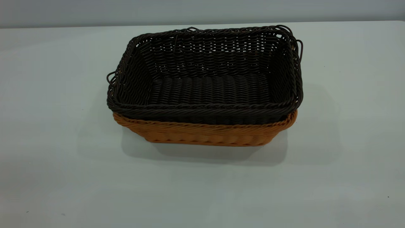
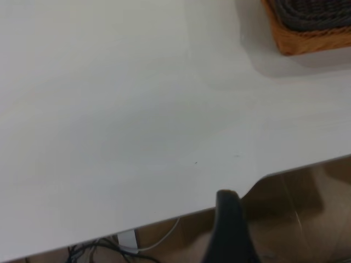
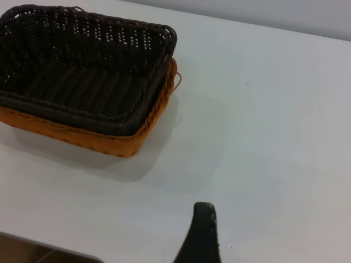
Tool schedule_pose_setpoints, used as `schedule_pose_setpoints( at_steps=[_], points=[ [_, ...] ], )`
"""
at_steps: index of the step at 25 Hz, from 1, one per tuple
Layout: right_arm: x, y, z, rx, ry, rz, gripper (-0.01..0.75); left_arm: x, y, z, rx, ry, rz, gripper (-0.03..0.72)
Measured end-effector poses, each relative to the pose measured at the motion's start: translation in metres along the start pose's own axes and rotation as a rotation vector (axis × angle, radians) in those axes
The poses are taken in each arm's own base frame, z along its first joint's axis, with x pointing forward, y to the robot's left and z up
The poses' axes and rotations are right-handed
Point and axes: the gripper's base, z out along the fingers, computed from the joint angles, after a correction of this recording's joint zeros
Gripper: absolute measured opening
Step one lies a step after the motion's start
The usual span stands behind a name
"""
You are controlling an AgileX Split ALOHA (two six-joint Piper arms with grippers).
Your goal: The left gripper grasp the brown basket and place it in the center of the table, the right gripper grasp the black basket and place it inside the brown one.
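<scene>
The black basket (image 1: 205, 85) sits nested inside the brown basket (image 1: 205, 134), both upright near the middle of the table (image 1: 47, 126). Only the brown basket's front wall and rim show beneath the black one. Neither gripper appears in the exterior view. In the left wrist view a dark part of my left gripper (image 2: 230, 230) hangs over the table's edge, well away from the corner of the brown basket (image 2: 307, 41) and the black basket (image 2: 318, 13). In the right wrist view my right gripper (image 3: 202, 235) is above bare table, apart from the black basket (image 3: 82, 82) and the brown basket (image 3: 82, 137). Both grippers hold nothing.
The table's edge (image 2: 164, 219) runs under my left gripper, with brown floor and cables (image 2: 98, 249) below it. A grey wall (image 1: 202, 11) stands behind the table's far edge.
</scene>
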Motion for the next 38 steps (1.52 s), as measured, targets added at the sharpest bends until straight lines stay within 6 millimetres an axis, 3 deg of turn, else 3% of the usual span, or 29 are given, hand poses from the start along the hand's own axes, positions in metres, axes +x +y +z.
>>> schedule_pose_setpoints(
  at_steps=[6, 21, 38],
  points=[
    [0.0, 0.0, 0.0, 0.002, -0.002, 0.001, 0.59, 0.001, -0.001, 0.009, 0.014, -0.014, -0.006, 0.489],
    [0.0, 0.0, 0.0, 0.002, -0.004, 0.001, 0.59, 0.001, -0.001, 0.009, 0.014, -0.024, -0.005, 0.489],
    [0.0, 0.0, 0.0, 0.002, -0.004, 0.001, 0.59, 0.014, 0.004, -0.003, -0.126, -0.14, -0.13, 0.489]
  ],
)
